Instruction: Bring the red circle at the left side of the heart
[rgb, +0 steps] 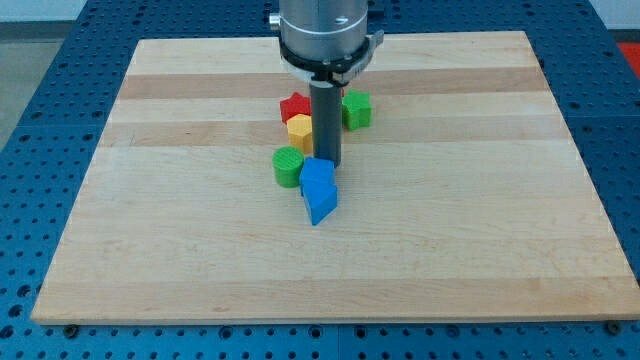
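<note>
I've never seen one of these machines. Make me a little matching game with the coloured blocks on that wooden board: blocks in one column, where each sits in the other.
Blocks:
1. blue block
2. red block
3. green round block
4. green block

Places:
A. right of the rod
B. nearest the view's bottom
C. just above the yellow block
D. left of the blue one

Pairs: 1-B, 2-C, 3-D, 4-A

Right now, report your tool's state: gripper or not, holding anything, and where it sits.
No gripper: my tip is a bare rod and holds nothing.
It sits at the blue block's top edge, right of the green circle.
</note>
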